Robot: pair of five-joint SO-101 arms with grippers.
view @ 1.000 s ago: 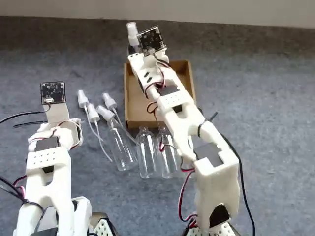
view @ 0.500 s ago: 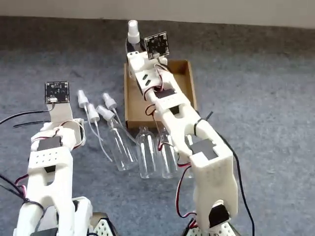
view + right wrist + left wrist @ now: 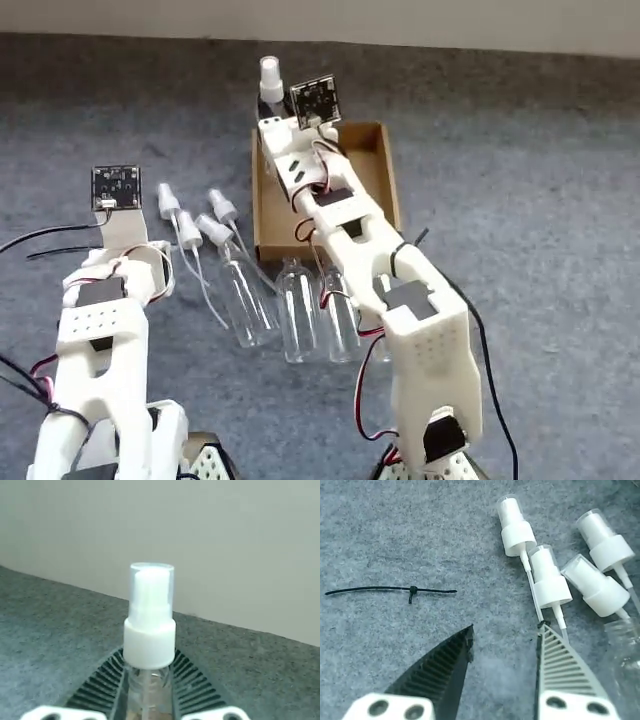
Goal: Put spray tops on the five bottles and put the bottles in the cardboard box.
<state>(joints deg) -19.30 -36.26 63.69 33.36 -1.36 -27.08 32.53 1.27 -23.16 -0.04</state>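
Right gripper [image 3: 149, 672], pinching a capped spray bottle [image 3: 270, 75] at upper centre of the high view. Over the last second the bottle has swung from tilted to upright, seemingly just beyond the far wall of the cardboard box [image 3: 375, 175], so boxing is pending. Left gripper [image 3: 505, 626], spread, sits beside the loose spray tops [image 3: 547, 577].

Far centre, cardboard box [image 3: 372, 175]; before it, three bottles [image 3: 298, 315] lying side by side, perhaps a fourth under the arm; left of box, four spray tops [image 3: 187, 230], left gripper [image 3: 504, 627] just before them; at box's far-left corner, capped bottle [image 3: 271, 75] upright, held in right gripper [image 3: 149, 660]
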